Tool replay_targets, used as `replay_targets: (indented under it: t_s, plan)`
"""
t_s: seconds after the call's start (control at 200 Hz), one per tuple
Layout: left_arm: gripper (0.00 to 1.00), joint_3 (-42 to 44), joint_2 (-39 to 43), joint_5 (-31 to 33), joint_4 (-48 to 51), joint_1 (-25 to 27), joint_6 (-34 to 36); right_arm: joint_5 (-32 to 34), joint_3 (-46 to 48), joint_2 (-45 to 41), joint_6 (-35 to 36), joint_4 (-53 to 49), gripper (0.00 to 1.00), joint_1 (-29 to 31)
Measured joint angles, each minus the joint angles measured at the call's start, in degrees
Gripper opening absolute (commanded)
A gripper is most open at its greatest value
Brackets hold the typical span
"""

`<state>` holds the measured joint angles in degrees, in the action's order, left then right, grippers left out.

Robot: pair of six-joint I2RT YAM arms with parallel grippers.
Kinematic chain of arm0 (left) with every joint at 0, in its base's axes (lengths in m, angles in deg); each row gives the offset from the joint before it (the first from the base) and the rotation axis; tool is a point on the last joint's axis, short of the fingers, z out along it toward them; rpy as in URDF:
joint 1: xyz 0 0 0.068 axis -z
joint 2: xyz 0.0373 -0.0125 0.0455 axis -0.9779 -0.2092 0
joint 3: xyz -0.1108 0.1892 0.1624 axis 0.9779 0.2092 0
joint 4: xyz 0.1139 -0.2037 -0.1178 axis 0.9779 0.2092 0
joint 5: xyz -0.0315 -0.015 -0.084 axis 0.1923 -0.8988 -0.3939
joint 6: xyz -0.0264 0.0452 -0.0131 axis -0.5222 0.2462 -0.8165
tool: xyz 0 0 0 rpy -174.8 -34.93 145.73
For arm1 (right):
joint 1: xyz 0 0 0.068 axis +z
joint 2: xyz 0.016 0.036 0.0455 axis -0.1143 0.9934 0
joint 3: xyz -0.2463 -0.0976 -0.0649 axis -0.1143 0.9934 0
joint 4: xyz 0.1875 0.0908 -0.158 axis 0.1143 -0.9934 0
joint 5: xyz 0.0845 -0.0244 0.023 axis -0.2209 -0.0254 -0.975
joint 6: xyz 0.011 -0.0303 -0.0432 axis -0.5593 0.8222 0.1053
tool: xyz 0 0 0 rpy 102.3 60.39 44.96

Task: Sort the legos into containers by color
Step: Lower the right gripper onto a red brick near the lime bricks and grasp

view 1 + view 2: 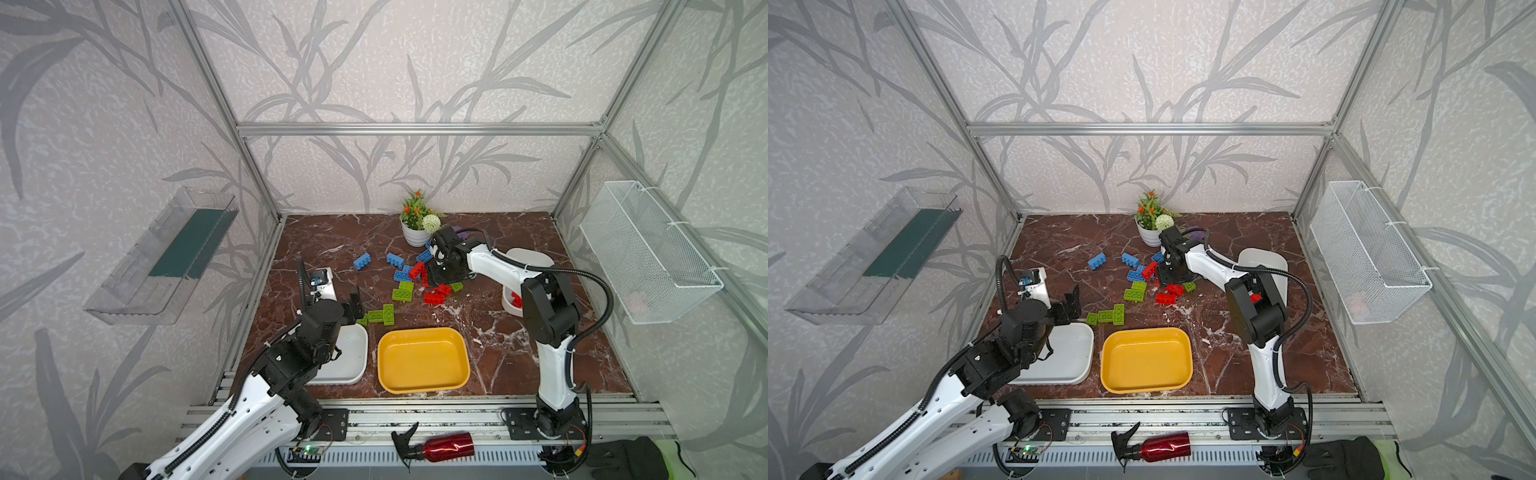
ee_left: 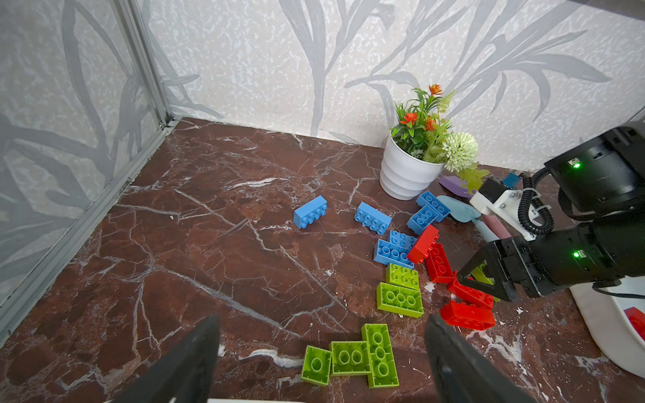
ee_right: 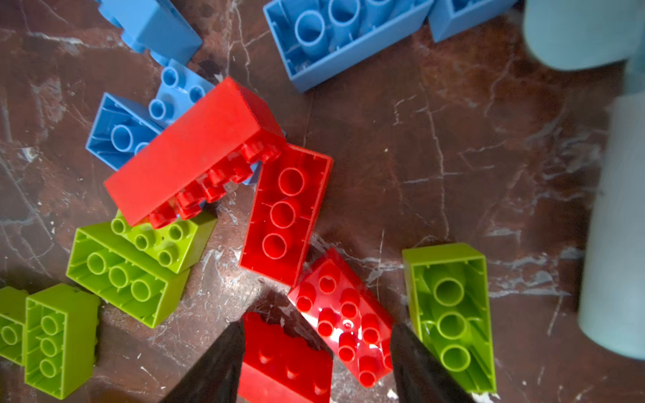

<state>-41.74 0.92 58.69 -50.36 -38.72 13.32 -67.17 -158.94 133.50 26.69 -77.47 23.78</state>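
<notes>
Precariously, the right gripper (image 3: 317, 328) hangs fingers-down over the pile (image 1: 415, 278), jaws apart astride a stud-up red plastic brick (image 3: 343, 324), nothing pinched yet. A second red brick (image 3: 286, 363), lying on its side, crowds the same gap at 7 o'clock; closing would likely jam both or skew the grip. The arm (image 1: 498, 270) reaches from its base toward 11 o'clock, away from the white rounded plastic tub (image 1: 534, 255) at the pile's 3 o'clock. The left gripper (image 2: 323, 321), wide open and empty, hovers at 8 o'clock.
</notes>
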Motion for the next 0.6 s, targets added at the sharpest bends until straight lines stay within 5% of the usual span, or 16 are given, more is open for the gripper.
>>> replay_targets:
  t_s: [0.6]
  plan:
    - [0.91,0.0,-0.7,-0.6,1.0,-0.3,-0.3,0.6,4.2,1.5,0.2,0.2,0.53,0.0]
